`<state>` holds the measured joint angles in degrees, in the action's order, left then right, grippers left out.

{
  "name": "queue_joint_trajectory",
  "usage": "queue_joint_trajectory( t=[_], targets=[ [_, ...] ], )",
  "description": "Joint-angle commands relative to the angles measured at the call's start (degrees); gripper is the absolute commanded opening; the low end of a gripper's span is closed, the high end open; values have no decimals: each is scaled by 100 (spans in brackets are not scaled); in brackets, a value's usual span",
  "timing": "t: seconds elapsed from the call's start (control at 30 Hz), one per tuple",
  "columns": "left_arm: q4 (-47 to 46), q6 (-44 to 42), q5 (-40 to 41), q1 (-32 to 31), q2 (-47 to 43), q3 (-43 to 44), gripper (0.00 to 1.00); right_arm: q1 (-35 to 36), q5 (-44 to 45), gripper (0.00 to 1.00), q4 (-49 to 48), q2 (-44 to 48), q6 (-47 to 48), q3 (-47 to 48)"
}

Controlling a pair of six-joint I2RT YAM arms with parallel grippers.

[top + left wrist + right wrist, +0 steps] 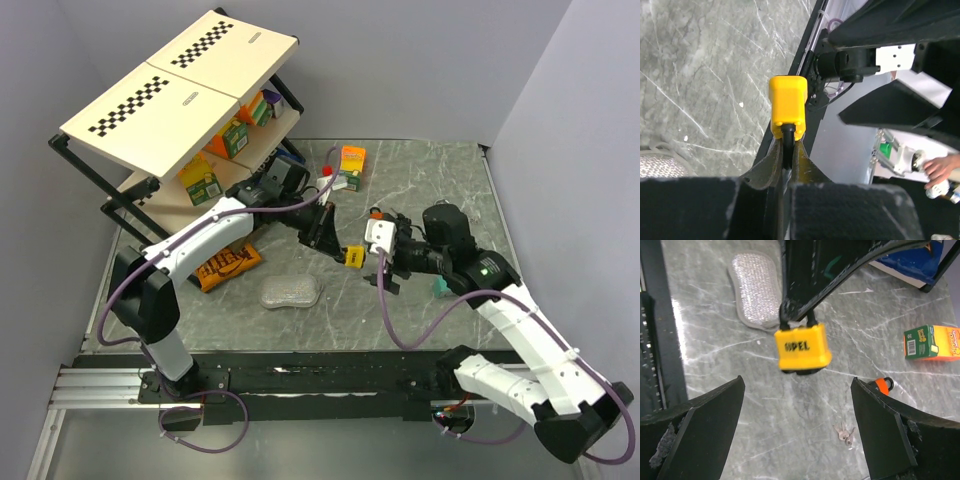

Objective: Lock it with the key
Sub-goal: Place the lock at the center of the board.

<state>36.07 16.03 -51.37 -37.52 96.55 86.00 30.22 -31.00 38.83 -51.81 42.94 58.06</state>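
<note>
While left pincer clamps padlock by shackle, right pincer stands apart, empty, facing padlock; keys flat on bench beneath padlock: thin, likely to skid from grasp.

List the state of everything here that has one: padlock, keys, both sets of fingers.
padlock: hanging clear of the table by its shackle; no key seen in it; can't tell if it's locked
left fingers: shut on the padlock's shackle
right fingers: wide open, empty, facing the padlock
keys: lying loose on the table, unheld
</note>
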Motion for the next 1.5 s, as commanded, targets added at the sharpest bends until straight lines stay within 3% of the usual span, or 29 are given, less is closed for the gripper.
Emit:
queue_joint_trajectory(
  t=[0.0,0.23,0.4,0.9,1.07,1.17,1.2,1.27,1.3,1.4,1.47],
  targets=[
    [-382,585,5,-106,-84,374,1,63,8,95,-665,-189,161,-93],
    [-250,568,-48,-142,-49,409,1,90,-846,87,-1035,-523,646,-164],
    [-250,515,-66,-142,-119,392,1,186,-767,73,-1176,-690,830,-208],
    [-136,374,-162,-142,74,620,1,283,-214,67,-991,-848,1375,-278],
    [-197,366,-57,-124,83,603,1,283,-99,40,-1263,-795,1148,-313],
    [-311,374,206,-89,-13,480,16,283,-37,23,-1439,-760,788,-322],
    [-460,383,303,-72,-66,366,28,274,6,20,-1448,-778,664,-322],
    [-662,436,601,24,-258,234,44,239,182,18,-1466,-813,209,-313],
    [-863,427,689,60,-338,120,58,204,226,18,-1457,-883,24,-304],
    [-1241,322,1242,209,-672,-91,75,-85,375,18,-1404,-1110,-837,-269],
    [-1479,208,1698,271,-971,-240,79,-288,690,14,-1326,-1365,-1591,-217]
  ],
)
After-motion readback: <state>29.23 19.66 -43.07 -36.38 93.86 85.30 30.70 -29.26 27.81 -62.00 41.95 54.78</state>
